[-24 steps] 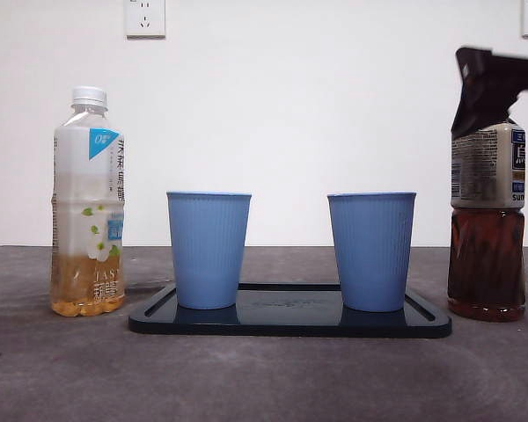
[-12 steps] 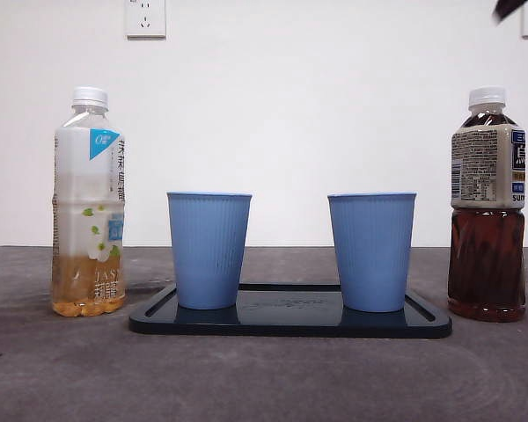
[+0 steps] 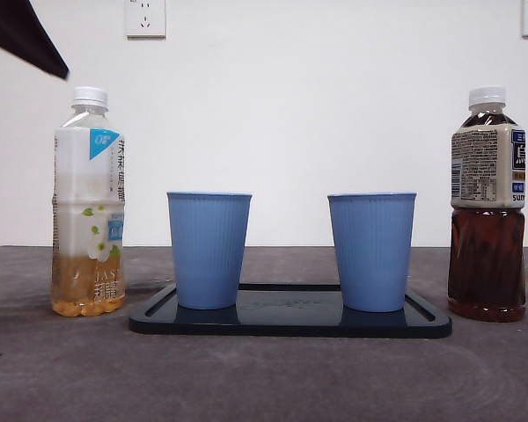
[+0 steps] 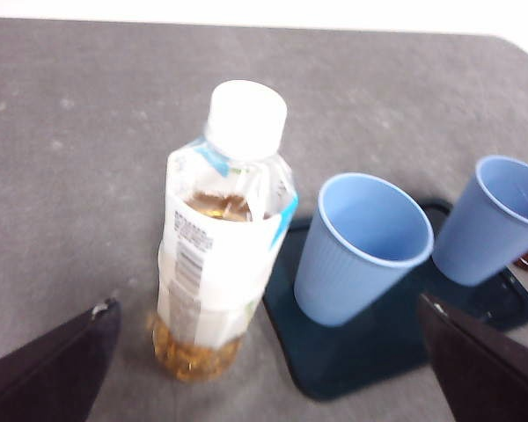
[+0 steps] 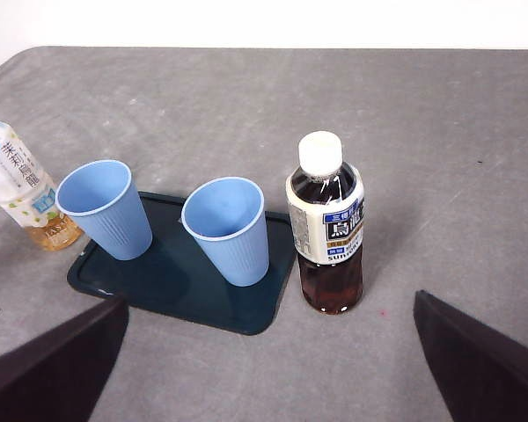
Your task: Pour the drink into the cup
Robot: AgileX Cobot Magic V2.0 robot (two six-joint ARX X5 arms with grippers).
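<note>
Hovering now over pale bottle (image 4: pixel 222 255): left claw (image 4: pixel 273 352), newly arrived.

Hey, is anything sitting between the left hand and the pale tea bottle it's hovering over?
Nothing visible. The left hand is open above the pale tea bottle, capped, upright on bare table beside the tray. The nearer blue cup stands off to one side.

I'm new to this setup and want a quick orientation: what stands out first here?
Two blue cups, the left cup and the right cup, stand upright on a dark tray mid-table. A pale tea bottle stands off the tray's left end and a dark tea bottle off its right, both capped. The left gripper, jaws open, hangs over the pale bottle.
</note>
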